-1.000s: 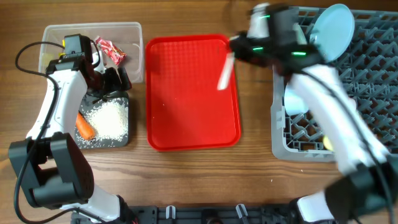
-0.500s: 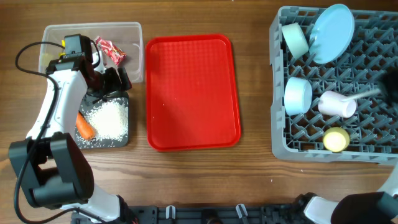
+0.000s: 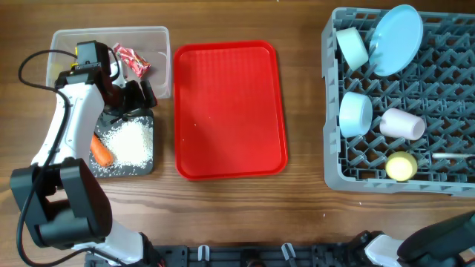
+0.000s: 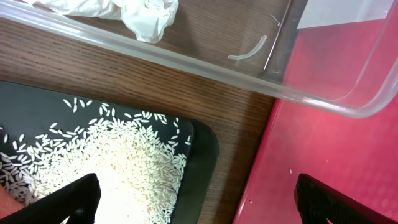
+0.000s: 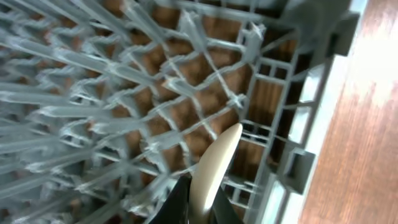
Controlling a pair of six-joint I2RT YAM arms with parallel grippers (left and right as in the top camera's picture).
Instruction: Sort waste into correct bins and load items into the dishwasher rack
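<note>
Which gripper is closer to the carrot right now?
Left. The left gripper hangs open over the black tray's edge, near the carrot; the right gripper is far off over the rack, shut on the spoon.

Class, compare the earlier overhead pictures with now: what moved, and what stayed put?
The right end effector, shut on the white spoon, carried it from above the right edge of the red tray rightward to the lower right corner of the rack. The left end effector stayed open above the black tray, and the blue plate and pink cup did not move.
</note>
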